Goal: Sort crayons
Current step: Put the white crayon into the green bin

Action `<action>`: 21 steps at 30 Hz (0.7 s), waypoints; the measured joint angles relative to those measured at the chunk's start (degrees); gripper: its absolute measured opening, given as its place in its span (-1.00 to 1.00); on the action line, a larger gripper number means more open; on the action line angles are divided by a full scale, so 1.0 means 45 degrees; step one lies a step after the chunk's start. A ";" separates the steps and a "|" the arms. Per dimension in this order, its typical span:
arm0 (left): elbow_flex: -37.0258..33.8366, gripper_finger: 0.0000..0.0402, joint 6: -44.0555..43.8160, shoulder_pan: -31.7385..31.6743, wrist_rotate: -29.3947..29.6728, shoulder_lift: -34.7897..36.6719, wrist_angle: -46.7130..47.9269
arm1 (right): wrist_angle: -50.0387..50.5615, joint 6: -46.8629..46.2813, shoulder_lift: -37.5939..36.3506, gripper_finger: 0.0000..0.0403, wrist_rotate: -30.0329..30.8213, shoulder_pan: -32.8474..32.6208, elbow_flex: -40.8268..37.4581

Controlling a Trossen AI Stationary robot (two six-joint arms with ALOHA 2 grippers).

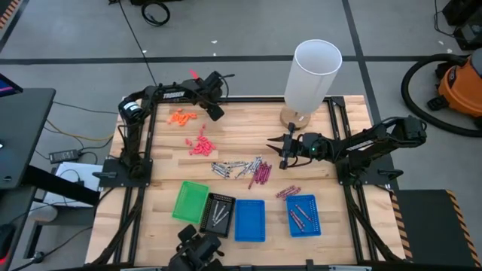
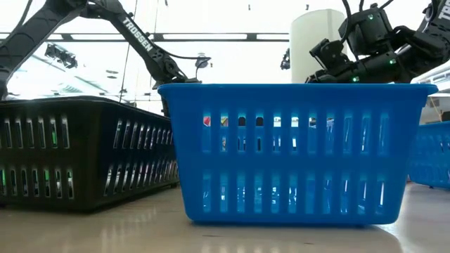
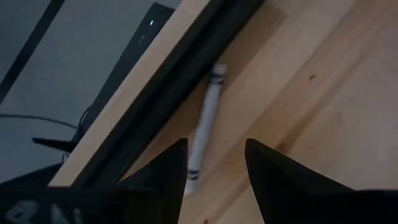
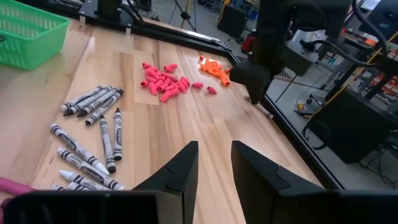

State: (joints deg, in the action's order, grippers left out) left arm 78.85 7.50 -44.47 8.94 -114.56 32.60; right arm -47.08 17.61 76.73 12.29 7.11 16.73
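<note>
One grey crayon (image 3: 205,121) lies alone against the far rail, under the left gripper (image 3: 214,165), whose fingers stand open and empty astride it. Light, stiff, round and brittle, it should be pinched mid-length. Right gripper (image 4: 214,163), part-open and empty, waits over mid-table.

A grey floor (image 1: 248,30) crossed by dark lines surrounds the wooden table (image 1: 241,128), with black cables (image 1: 154,13) at the frame's top, an orange shop vacuum (image 1: 461,84) at the right edge and a dark desk (image 1: 19,143) at the left.
</note>
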 joint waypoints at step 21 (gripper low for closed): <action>-0.0243 -0.35 -0.0087 -0.0656 -0.1303 -0.0564 0.0766 | -0.0108 -0.0015 0.0000 -0.48 -0.0233 -0.0023 0.0005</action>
State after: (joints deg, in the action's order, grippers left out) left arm 77.76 7.11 -47.42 3.08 -117.10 36.04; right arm -47.57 17.54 76.73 11.25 7.01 16.75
